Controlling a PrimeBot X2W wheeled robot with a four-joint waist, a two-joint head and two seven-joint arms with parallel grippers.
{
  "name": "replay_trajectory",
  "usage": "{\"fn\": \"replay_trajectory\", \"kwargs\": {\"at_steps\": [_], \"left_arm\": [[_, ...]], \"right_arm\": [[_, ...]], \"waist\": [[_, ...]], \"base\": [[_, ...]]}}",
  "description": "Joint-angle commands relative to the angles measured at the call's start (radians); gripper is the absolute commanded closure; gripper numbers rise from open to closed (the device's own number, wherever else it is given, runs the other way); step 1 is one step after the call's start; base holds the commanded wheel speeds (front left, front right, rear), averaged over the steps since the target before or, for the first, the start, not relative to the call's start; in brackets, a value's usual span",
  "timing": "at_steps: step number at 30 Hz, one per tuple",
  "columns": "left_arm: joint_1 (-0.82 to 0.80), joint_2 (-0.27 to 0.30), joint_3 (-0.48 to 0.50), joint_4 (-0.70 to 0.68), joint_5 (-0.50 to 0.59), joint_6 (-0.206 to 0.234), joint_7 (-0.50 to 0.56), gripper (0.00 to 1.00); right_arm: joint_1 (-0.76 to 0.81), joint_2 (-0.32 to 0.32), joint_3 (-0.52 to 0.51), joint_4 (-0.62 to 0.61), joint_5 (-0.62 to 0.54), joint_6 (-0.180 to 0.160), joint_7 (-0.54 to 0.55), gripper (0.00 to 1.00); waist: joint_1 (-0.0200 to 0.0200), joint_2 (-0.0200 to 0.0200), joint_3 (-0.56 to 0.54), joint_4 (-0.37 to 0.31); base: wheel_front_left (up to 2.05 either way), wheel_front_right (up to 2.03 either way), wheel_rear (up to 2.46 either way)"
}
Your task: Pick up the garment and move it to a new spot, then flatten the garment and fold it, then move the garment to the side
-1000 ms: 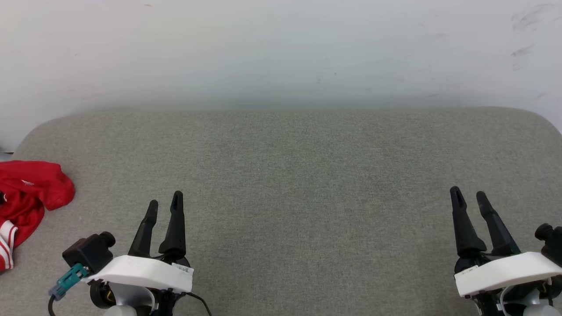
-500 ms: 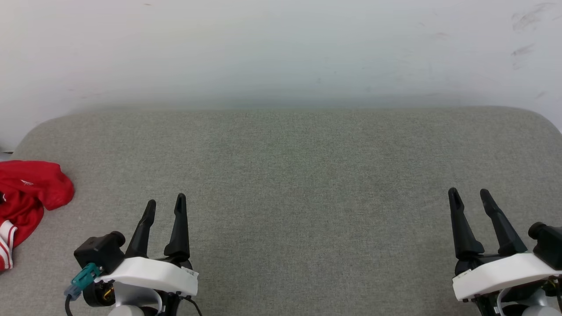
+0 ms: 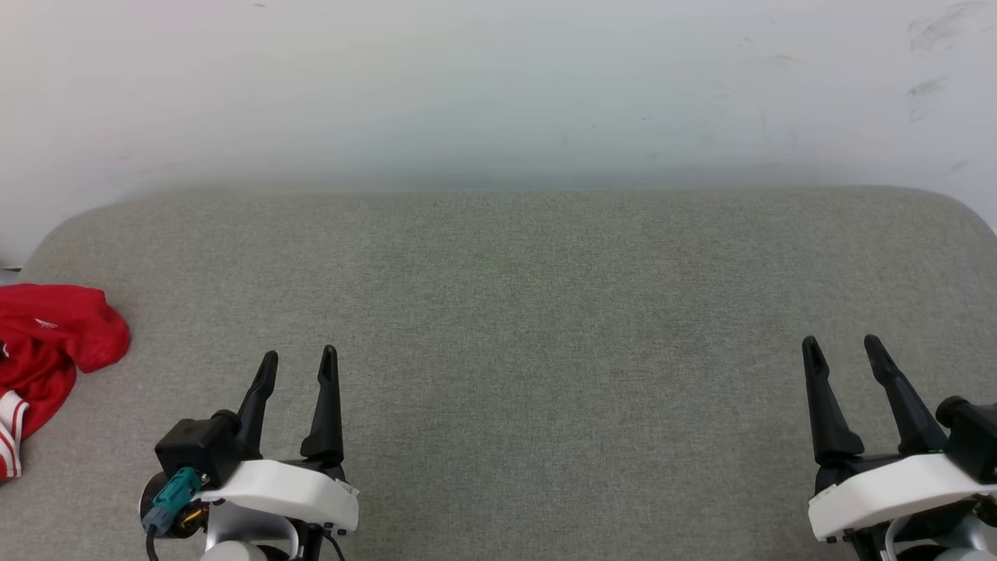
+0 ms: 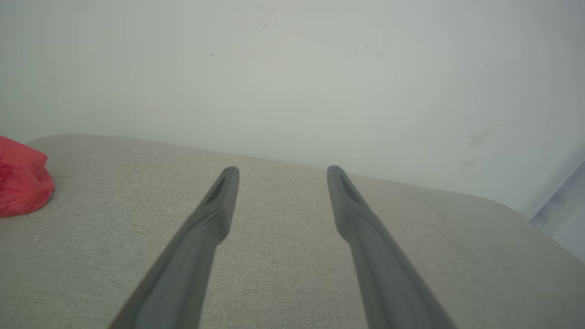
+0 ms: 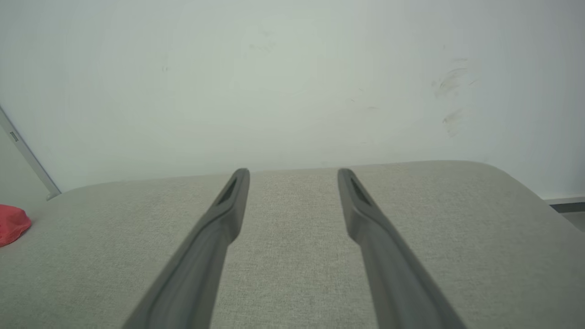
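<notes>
The garment (image 3: 47, 351) lies crumpled at the far left edge of the grey woven tabletop (image 3: 545, 312), well apart from both end effectors. In the head view it carries a small white logo (image 3: 45, 323), too small to read, and red-and-white striped trim (image 3: 9, 436) at its lower end. The left wrist view gives the garment (image 4: 20, 183) as a plain red lump at the left edge, and the right wrist view gives a smaller red corner of it (image 5: 11, 224).

The left end effector (image 3: 298, 354) hangs over the near left part of the tabletop, fingers spread wide with nothing between them. A teal connector (image 3: 175, 491) sits by its wrist camera. The right end effector (image 3: 840, 341) hangs at the near right, equally wide and empty.

The wrist views confirm the gaps, left (image 4: 279, 171) and right (image 5: 295, 172), with bare cloth beneath. Dark scuff marks (image 5: 450, 82) show on the white wall (image 3: 498, 93).
</notes>
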Motion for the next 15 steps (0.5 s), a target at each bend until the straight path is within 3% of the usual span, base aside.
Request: {"fn": "replay_trajectory", "kwargs": {"at_steps": [1,15], "left_arm": [[-0.006,0.002,-0.002,-0.004,0.023,0.003,-0.009,0.00],[0.000,0.001,-0.005,0.002,0.140,0.011,-0.042,0.00]], "right_arm": [[0.003,0.002,-0.002,-0.012,-0.019,0.000,0.001,0.00],[0.022,0.003,-0.007,-0.031,-0.102,0.000,0.001,0.00]], "waist": [[0.0000,0.0000,0.000,0.000],[-0.0001,0.0000,-0.002,0.004]], "base": [[0.00,0.00,0.00],[0.00,0.00,0.00]]}}
